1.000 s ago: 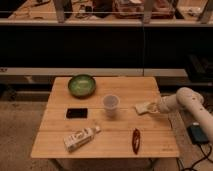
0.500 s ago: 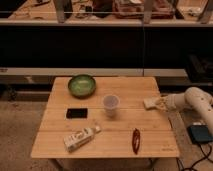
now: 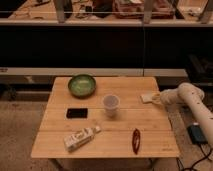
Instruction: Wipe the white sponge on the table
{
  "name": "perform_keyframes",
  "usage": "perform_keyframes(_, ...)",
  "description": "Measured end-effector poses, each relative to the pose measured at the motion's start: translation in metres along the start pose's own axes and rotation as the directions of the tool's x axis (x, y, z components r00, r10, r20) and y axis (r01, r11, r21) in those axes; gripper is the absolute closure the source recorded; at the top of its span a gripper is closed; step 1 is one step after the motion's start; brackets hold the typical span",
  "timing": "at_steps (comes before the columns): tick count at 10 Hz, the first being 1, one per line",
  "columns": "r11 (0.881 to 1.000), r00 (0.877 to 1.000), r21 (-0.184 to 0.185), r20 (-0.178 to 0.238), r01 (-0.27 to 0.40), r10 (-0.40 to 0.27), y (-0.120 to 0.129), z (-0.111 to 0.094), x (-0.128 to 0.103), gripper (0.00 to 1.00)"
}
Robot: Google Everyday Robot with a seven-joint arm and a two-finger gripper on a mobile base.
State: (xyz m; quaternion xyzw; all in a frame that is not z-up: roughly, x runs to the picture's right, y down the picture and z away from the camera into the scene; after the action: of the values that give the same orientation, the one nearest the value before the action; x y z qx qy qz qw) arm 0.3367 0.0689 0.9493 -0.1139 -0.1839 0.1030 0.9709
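Observation:
The white sponge [image 3: 147, 97] lies flat on the light-wood table [image 3: 120, 127], near its right edge toward the far side. My gripper [image 3: 158, 98] comes in from the right on a white arm [image 3: 192, 100]. Its tip rests against the sponge's right end, low on the table top. The part of the sponge under the gripper tip is hidden.
A green bowl [image 3: 81, 85] sits at the far left. A translucent white cup [image 3: 110, 105] stands mid-table, left of the sponge. A black phone [image 3: 77, 113], a white labelled bottle [image 3: 80, 138] and a red object [image 3: 135, 140] lie nearer the front. A dark shelf unit runs behind.
The gripper and the sponge have slid together toward the far right of the table, away from the cup. The arm has drawn back to the right.

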Motion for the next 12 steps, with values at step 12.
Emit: perform_keyframes(12,0.954,0.967,-0.182,0.136,0.240,-0.217,0.101,-0.020,-0.080,1.00)
